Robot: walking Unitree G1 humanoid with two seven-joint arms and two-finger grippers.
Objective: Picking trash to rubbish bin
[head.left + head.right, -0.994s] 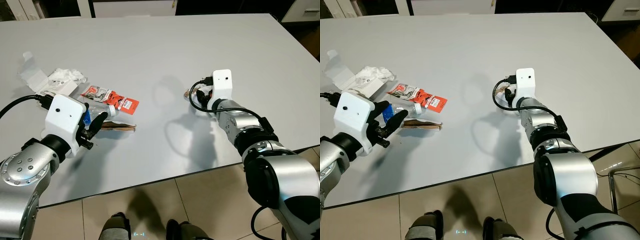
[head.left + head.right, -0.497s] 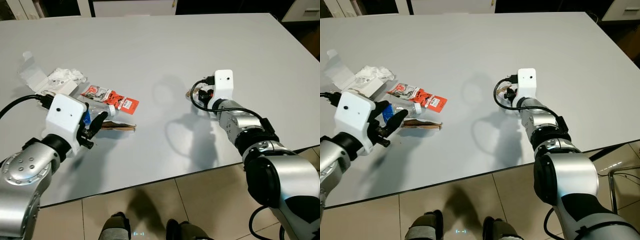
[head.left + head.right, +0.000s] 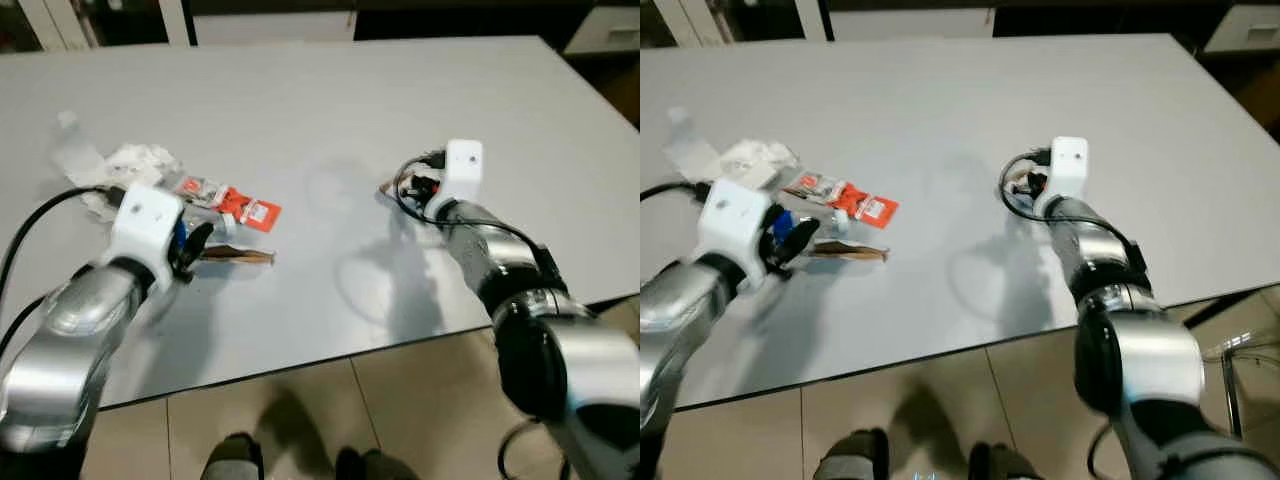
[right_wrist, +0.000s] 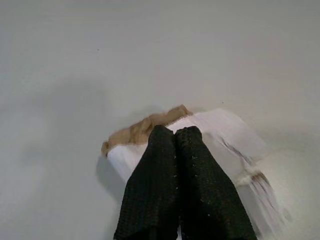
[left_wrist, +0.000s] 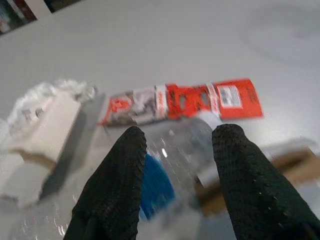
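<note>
A pile of trash lies on the left of the grey table [image 3: 300,100]: a clear plastic bottle [image 5: 187,142] with a blue label, a red and white wrapper [image 3: 228,197], a brown wrapper [image 3: 238,256] and crumpled white paper with a small box [image 3: 130,165]. My left gripper [image 3: 192,243] is open, its fingers on either side of the bottle. At the table's right, my right gripper [image 3: 408,189] is shut on a white paper scrap [image 4: 225,130] with a torn brown edge, low over the tabletop.
The table's near edge [image 3: 350,350] runs in front of me, with tiled floor [image 3: 400,410] below it. Dark furniture stands beyond the far edge. The tabletop between the two arms is bare.
The whole picture has shifted and blurred, so the camera moved. Both arms reach slightly farther over the table. The left fingers stay around the bottle and the right stays on the paper.
</note>
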